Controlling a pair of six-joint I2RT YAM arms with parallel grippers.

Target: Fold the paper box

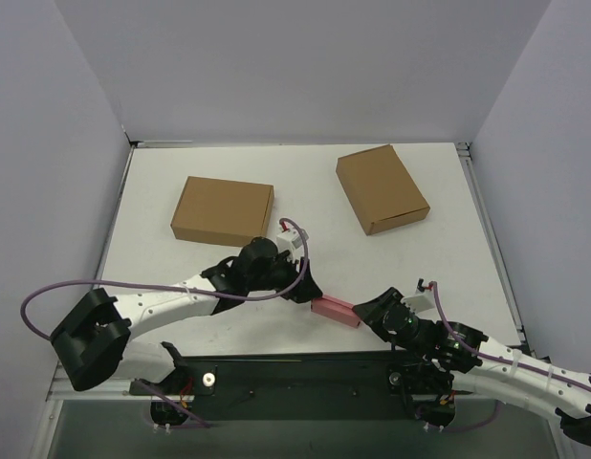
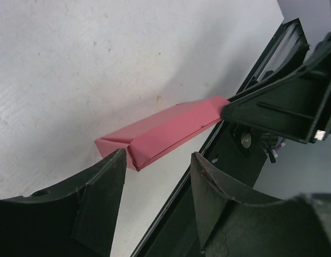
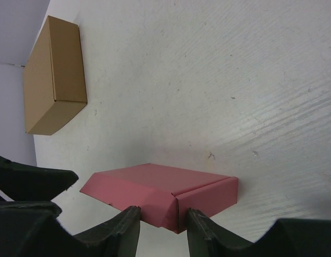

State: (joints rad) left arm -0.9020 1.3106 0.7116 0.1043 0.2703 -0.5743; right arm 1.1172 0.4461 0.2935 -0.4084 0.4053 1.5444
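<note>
Left pincer (image 2: 159,156) agape, empty; right pincer (image 3: 163,211) straddles paper box (image 3: 155,184) corner, grip unclear; only wrist views show gaps.

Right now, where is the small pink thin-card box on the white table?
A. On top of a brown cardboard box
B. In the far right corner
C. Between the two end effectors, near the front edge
C: the pink thin-card box lies between the left end effector and the right end effector, well apart from the left brown cardboard box and the right brown cardboard box.
</note>
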